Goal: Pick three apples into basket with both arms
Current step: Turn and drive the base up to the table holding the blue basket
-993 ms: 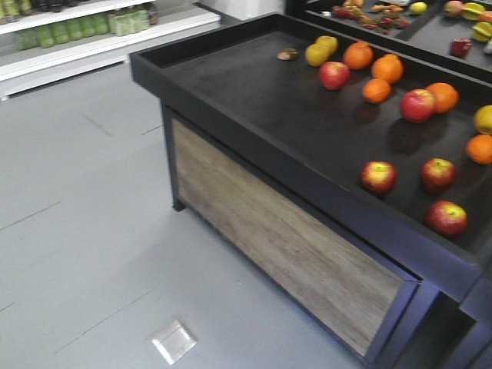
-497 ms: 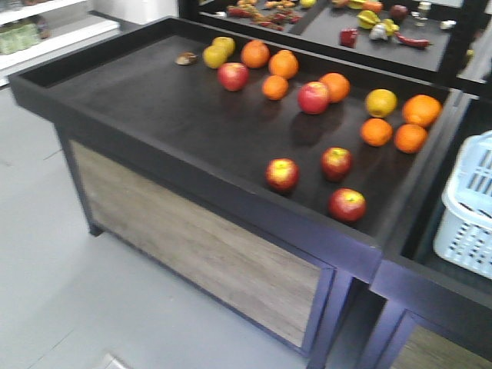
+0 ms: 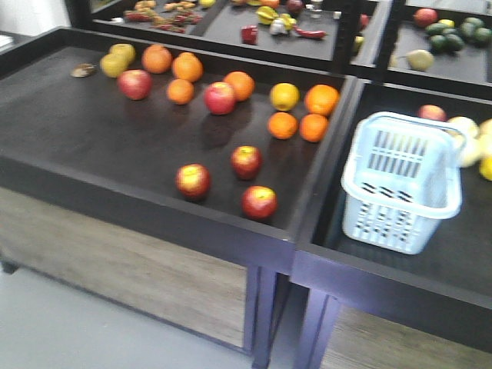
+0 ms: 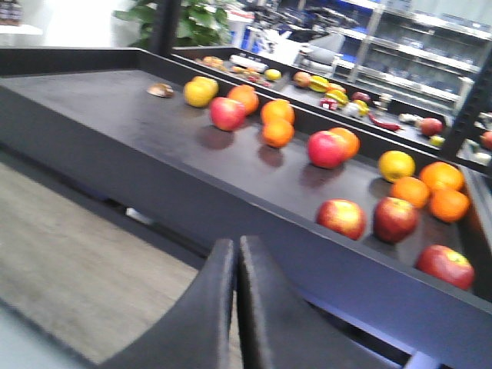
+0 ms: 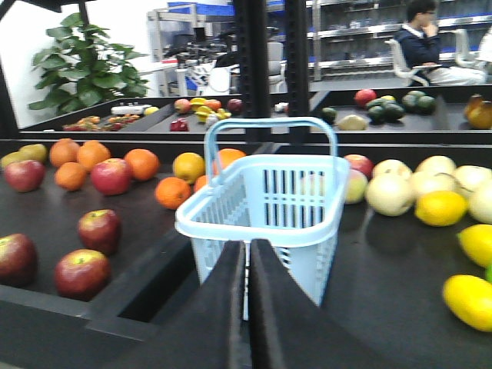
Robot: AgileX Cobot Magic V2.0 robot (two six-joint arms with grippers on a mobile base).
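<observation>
As the front view has swung right over the last second, the basket (image 3: 400,223) has gone from out of frame, to a sliver at the edge, to fully in view. Most of the floor and shelving is gone from the shot. Read that as the base lining up on the work area: no picking yet, nothing in the basket.

The three nearest apples (image 3: 246,161) sit in a loose cluster near the front edge of the black table (image 3: 69,115), apart from each other. Two more lie further back among the oranges (image 3: 313,127). The basket stands upright in the next compartment to the right, with a raised divider (image 3: 338,146) between it and the apples. You'll have to lift fruit over that.

Left wrist view: left pincer (image 4: 235,254) has its fingers together with nothing held, low in front of the table edge and well short of the apples (image 4: 342,217). No basket here.

Right wrist view: right pincer (image 5: 247,254) is likewise together and empty, pointed straight at the basket (image 5: 261,200), whose handle stands up. This view shows the yellow fruits (image 5: 438,207) right of the basket and a seated person (image 5: 419,34) far behind. The apples (image 5: 98,229) lie at its left.

Likely split: left arm picks, right arm works the basket side.
</observation>
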